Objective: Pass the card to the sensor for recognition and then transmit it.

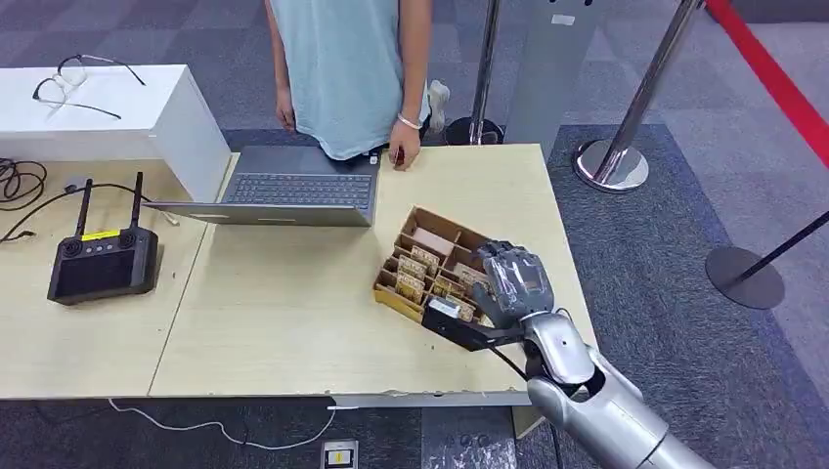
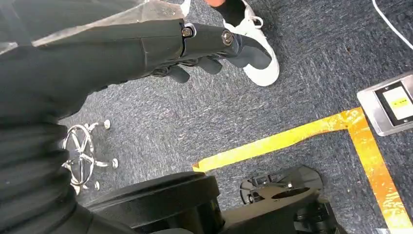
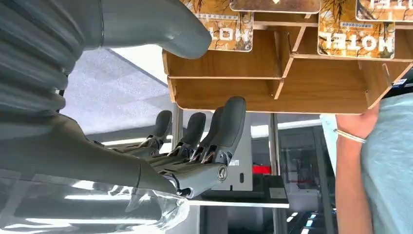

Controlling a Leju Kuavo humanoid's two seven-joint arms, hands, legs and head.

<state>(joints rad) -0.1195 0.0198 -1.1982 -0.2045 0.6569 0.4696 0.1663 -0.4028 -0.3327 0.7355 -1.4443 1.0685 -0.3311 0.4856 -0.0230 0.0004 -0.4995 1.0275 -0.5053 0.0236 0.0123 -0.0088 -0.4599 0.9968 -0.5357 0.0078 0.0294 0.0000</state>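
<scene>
Right hand (image 1: 510, 281) over my card box (image 1: 427, 262), fingers apart, apparently empty. Should drop straight onto one card (image 3: 348, 29), pinch its edge.

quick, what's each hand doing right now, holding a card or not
Left hand: hangs over the floor, fingers open, holding nothing.
Right hand: open beside the card box, fingers apart, no card held.

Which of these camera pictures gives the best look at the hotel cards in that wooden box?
The right wrist view: the hotel cards stand close up in the wooden box, their HOTEL print readable, beyond the right hand. The head view shows the cards small, the hand over the box. The left wrist view looks at floor.
</scene>
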